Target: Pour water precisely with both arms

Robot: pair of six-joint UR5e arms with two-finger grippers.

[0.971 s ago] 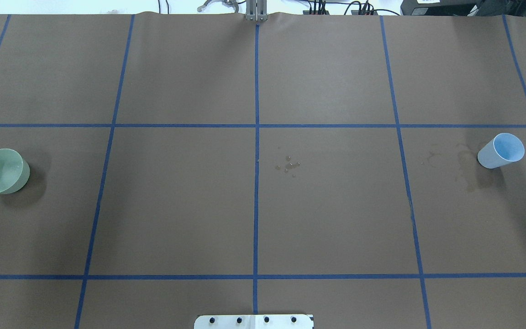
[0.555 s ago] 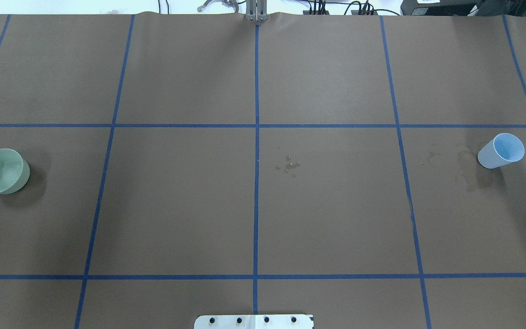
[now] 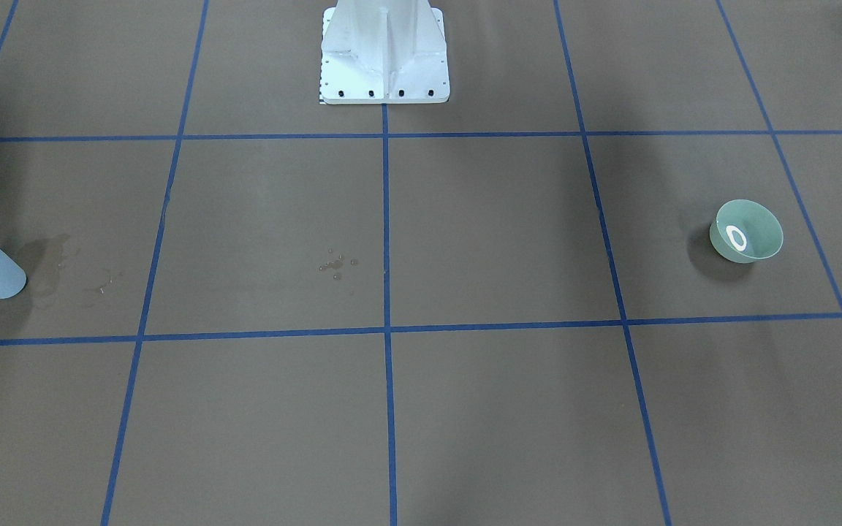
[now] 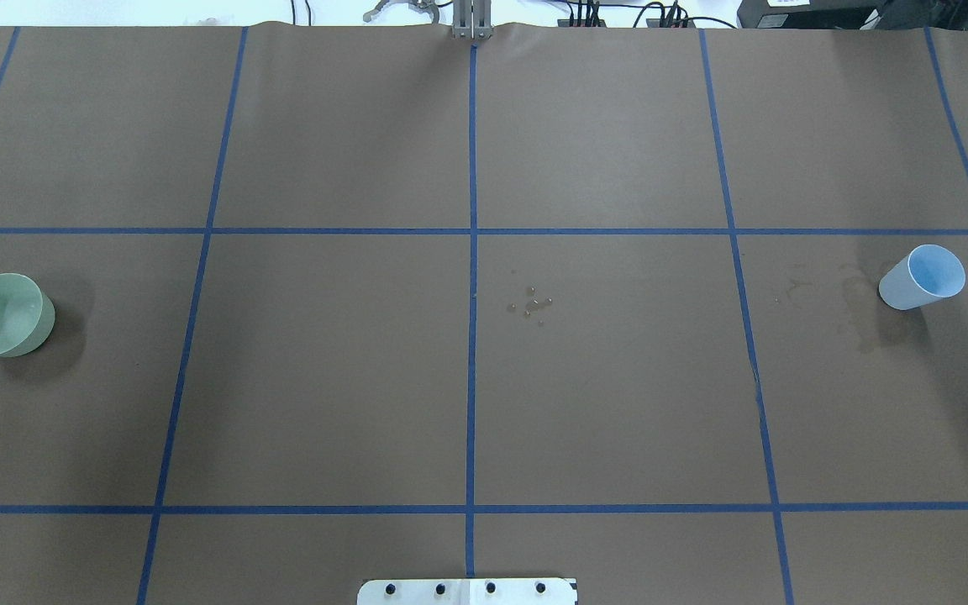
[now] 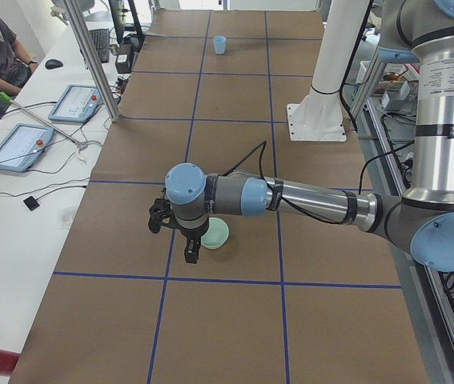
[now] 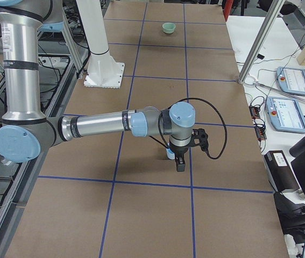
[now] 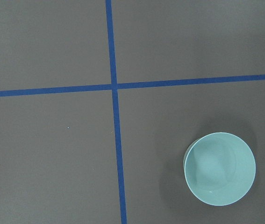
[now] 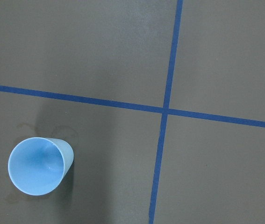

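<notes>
A green bowl [image 4: 1, 315] stands at the table's left end; it also shows in the front view [image 3: 748, 231] and the left wrist view [image 7: 220, 169]. A white ring glint, maybe water [image 3: 736, 237], lies in its bottom. A light blue cup [image 4: 921, 277] stands upright at the right end and shows in the right wrist view [image 8: 39, 165]. My left gripper [image 5: 174, 236] hangs over the table beside the bowl [image 5: 214, 234]. My right gripper [image 6: 190, 150] hangs above the cup [image 6: 170, 154]. I cannot tell whether either is open or shut.
Small water drops [image 4: 532, 304] lie near the table's middle, and damp stains [image 4: 858, 307] lie beside the cup. The white pedestal [image 3: 384, 55] stands at the robot's edge. Blue tape lines grid the brown cover. Tablets and an operator are beyond the far edge [image 5: 26, 140].
</notes>
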